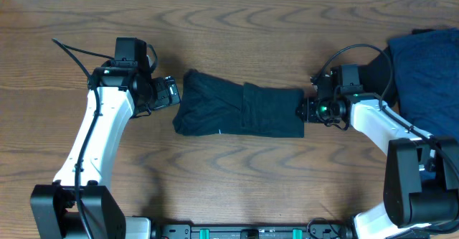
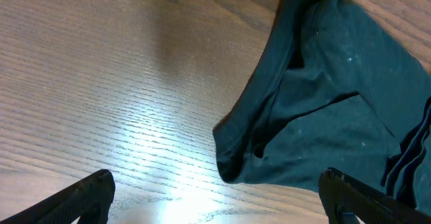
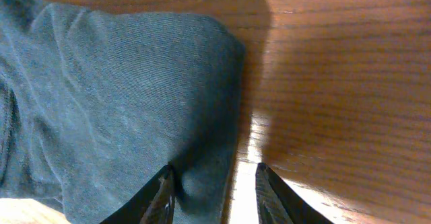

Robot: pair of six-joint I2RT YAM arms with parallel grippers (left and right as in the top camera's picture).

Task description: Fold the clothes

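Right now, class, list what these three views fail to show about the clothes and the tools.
- Blue garment: overhead, cut off by the right edge, partly behind the right arm.
- T-shirt: inner layers hidden by its own folds, every view.
- Left tool: left wrist view, bottom edge cuts all but the fingertips.
- Right tool: overhead, too small and dark against the T-shirt to read.

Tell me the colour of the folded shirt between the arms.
The shirt is plain dark teal; right wrist view shows it best.
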